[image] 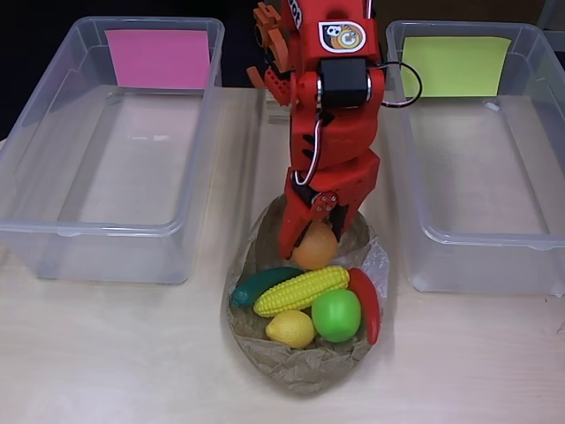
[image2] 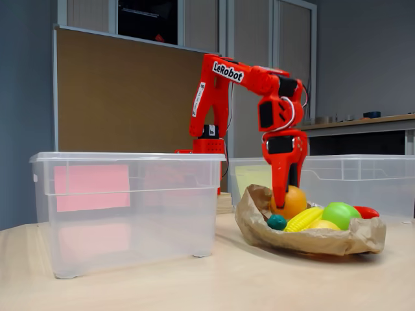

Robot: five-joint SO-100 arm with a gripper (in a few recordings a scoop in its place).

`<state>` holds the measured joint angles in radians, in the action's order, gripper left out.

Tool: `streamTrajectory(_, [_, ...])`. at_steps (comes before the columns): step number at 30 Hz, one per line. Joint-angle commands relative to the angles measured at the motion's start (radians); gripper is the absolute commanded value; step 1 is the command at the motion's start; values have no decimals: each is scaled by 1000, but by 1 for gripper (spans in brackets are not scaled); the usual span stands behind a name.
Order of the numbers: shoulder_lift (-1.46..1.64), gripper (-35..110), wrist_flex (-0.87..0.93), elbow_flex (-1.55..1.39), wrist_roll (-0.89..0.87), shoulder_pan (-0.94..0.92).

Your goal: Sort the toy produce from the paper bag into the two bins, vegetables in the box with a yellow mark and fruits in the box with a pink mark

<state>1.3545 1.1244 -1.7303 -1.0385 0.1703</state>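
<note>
Jaws grip orange; arm reads "LeRobot".

Red arm bent down, pincer lowered

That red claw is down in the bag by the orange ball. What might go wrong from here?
The orange is round and smooth, so it may slip from the gripper and roll out of the paper bag. It touches the corn, so a lift may shove the crowded pile. The bag is light and might drag along. The pink-marked bin sits off to the side, so a weak grip may drop the orange on the way.
</note>
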Motion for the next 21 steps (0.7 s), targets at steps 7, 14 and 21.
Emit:
streamTrajectory(7, [256, 23, 212, 98, 87, 28])
streamTrajectory(14, [565, 22, 308, 12, 80, -104])
streamTrajectory(21, [788, 23, 322, -84, 46, -456])
